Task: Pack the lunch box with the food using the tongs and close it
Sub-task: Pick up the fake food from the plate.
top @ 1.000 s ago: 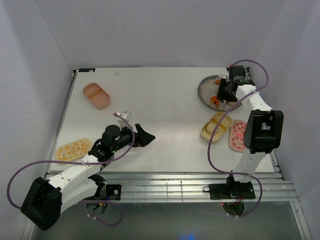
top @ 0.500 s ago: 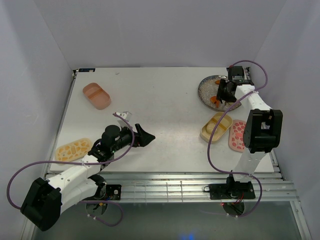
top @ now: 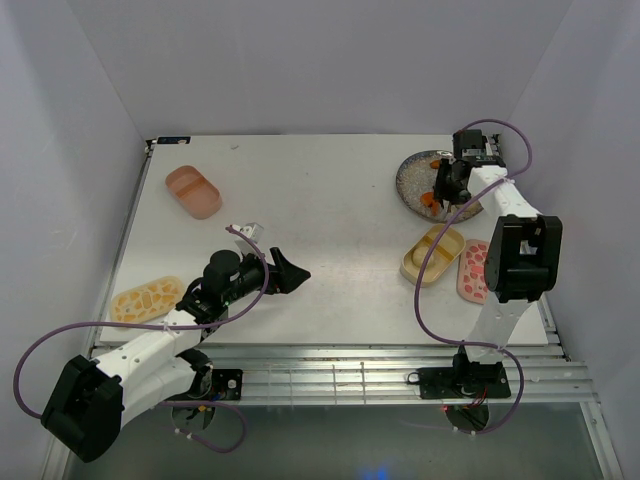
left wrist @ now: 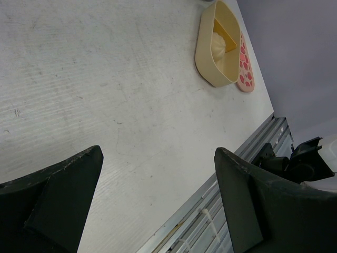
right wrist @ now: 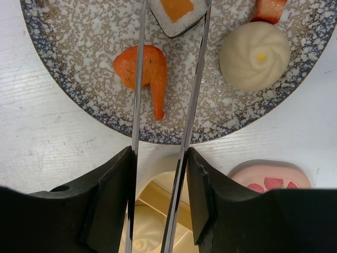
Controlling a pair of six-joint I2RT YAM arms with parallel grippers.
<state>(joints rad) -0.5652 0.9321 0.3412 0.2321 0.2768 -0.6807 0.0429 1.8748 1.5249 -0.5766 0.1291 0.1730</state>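
Observation:
My right gripper [right wrist: 159, 155] is shut on the silvery tongs [right wrist: 138, 79], one blade against each finger. It hovers over the grey speckled plate [right wrist: 68, 47]. The blades run either side of a dark-wrapped roll [right wrist: 176, 13] with an orange centre, close against its sides. Their tips are cut off by the frame's edge. An orange shrimp piece [right wrist: 150, 68] lies between the blades, and a cream bun [right wrist: 254, 55] sits to the right. The tan tray [top: 432, 253] of the lunch box holds a white bun [left wrist: 217, 39]. My left gripper [top: 290, 272] stands open and empty above the table's middle.
A pink lid [top: 472, 270] lies right of the tan tray. The pink tray [top: 193, 190] sits at the back left, and a tan pebble-patterned lid [top: 147, 300] at the front left. A red piece [right wrist: 269, 8] lies at the plate's far edge. The table's metal front rail [left wrist: 210, 211] is below my left gripper.
My right gripper has squeezed the tongs' blades closer together. The left arm has not moved.

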